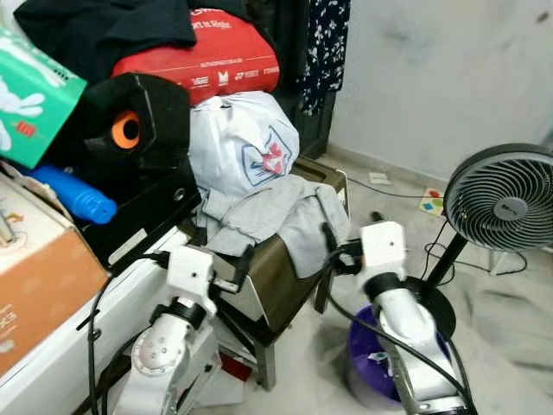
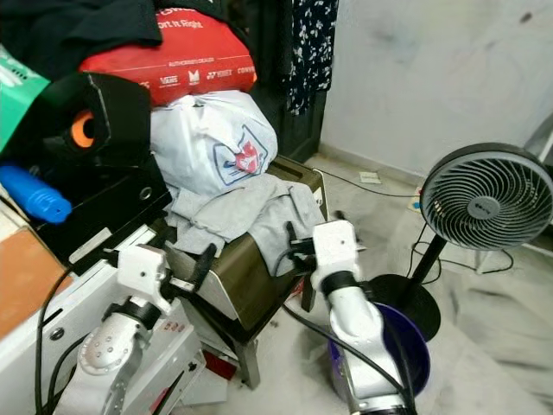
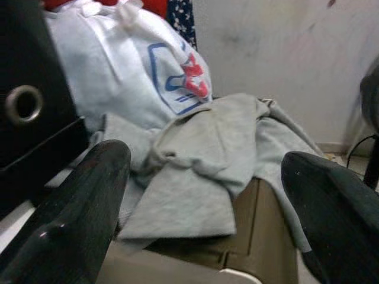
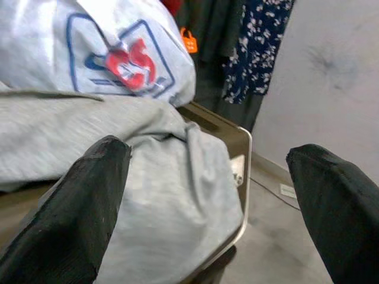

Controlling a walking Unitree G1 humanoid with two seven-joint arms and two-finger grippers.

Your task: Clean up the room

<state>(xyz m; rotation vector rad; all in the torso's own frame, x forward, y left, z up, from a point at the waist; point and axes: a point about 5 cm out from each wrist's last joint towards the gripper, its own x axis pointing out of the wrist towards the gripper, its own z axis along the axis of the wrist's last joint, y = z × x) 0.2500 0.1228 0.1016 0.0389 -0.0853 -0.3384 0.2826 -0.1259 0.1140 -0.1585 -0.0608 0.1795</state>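
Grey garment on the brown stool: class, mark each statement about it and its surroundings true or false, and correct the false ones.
1. The grey garment lies draped over the brown stool. True.
2. The white plastic bag hangs from the fan. False: it sits on the stool behind the garment.
3. Both grippers have open jaws. True: the left gripper and right gripper each show spread fingers.
4. The right gripper holds the garment. False: its jaws are open, gripping nothing.
5. A purple bucket stands on the floor by the fan's base. True.
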